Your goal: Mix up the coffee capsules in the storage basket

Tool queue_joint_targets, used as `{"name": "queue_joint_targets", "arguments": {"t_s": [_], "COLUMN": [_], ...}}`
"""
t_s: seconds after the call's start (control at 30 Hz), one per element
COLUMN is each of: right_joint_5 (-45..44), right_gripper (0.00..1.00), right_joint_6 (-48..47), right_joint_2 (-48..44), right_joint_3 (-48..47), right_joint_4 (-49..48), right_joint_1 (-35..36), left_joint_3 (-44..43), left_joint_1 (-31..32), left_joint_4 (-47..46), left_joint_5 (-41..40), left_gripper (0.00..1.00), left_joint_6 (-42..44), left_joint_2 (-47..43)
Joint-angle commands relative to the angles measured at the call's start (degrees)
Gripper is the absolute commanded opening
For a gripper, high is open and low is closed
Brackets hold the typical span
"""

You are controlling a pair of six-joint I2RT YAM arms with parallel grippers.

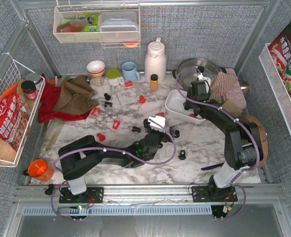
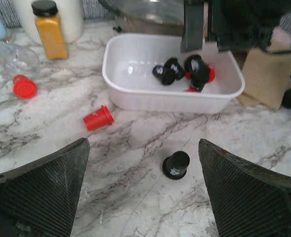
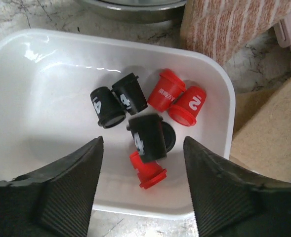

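Black left arm (image 1: pixel 105 155) lies low, stretched rightward; left hand (image 2: pixel 144 182) has its mesh-textured fingers (image 2: pixel 41 192) spread wide, gripping nothing. Black right arm (image 1: pixel 236 136) bends forward at the elbow; right hand (image 3: pixel 142 163) points downward, ribbed fingers parted, empty.

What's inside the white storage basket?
The storage basket holds coffee capsules: four black, three red. One black capsule partly covers a red capsule and another black one.

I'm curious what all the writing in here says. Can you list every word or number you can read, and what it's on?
"4": on each of three black capsules in the white basket.
"2": on a red capsule there.
Small white print on the neighbouring red capsule: too blurred to read.
Chinese print on the red bags at both sides: too small to read.
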State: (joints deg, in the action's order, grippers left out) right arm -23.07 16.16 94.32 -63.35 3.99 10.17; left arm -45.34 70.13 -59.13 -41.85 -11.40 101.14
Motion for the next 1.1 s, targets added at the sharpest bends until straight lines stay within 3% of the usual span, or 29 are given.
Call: {"name": "queue_joint_targets", "arguments": {"t_s": [0.0,0.1,0.3,0.63,1.07], "right_joint_5": [1.14,0.08,3.88,8.23,10.72], "right_gripper": [0.75,0.81,0.82,0.82,0.82], "right_joint_6": [0.99,1.24,5.42,7.82,7.92], "right_joint_2": [1.06,-1.13,-11.55,-27.9,-28.66], "right_joint_3": [-2.35,-1.11,7.48,17.21,17.83], "right_joint_4": [2.35,2.55,0.65,1.5,1.04], "right_joint_1": [-0.37,-0.57,-0.59,-0.51,-0.54], "left_joint_3": [-6.62,-11.54,-20.62,-31.43,-39.27], "left_joint_1": [-0.28,-0.98,-1.72,-2.71,-4.11], "left_joint_4": [19.69,26.3,35.57,45.66,56.91], "left_joint_5": [0.9,1.98,4.86,9.97,14.23], "left_gripper": [0.99,0.99,0.99,0.81,0.63], "left_joint_6": [-4.61,-7.05,-11.43,-16.26,-22.33], "left_joint_2": [2.27,4.55,9.6,18.07,23.43]}}
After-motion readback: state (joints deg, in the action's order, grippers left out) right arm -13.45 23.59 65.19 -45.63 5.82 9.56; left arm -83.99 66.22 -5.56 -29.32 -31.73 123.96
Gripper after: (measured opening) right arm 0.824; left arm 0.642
